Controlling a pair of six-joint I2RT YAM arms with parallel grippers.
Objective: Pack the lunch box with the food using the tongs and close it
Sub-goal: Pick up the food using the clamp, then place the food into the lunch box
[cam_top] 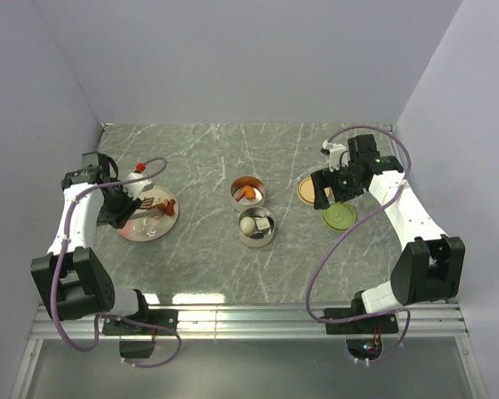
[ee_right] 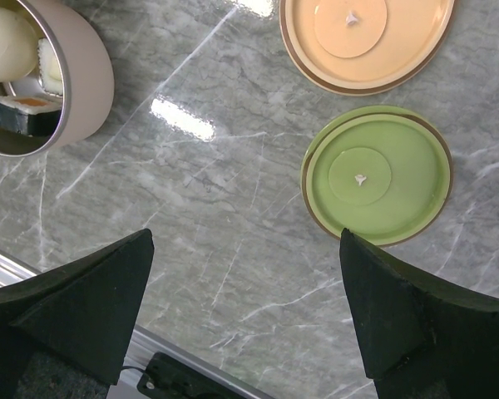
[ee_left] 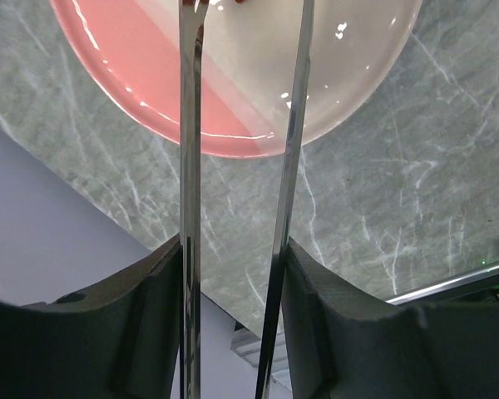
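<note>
Top external view: grey-green marble tabletop (cam_top: 200, 150), plain pale walls (cam_top: 249, 58) around. Left gripper (ee_left: 233, 274) closing on the tongs (ee_left: 190, 166), right gripper (ee_right: 245, 249) spread wide, holding nothing.

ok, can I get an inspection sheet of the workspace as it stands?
Surface: grey marble table, glare patches near the front edge.
Job's things: both tins open mid-table. The far tin holds orange chunks; the near tin holds a white ball and a dark-and-white piece. The orange lid and green lid lie flat side by side. The tongs reach over the pink plate.
Clutter: nothing seen.
Grippers: left gripper closing on the tongs; right gripper open, empty, above the lids.
Cables: left cable and right cable, purple, loop off the arms.
Surroundings: plain pale walls, metal rail at the near edge.
</note>
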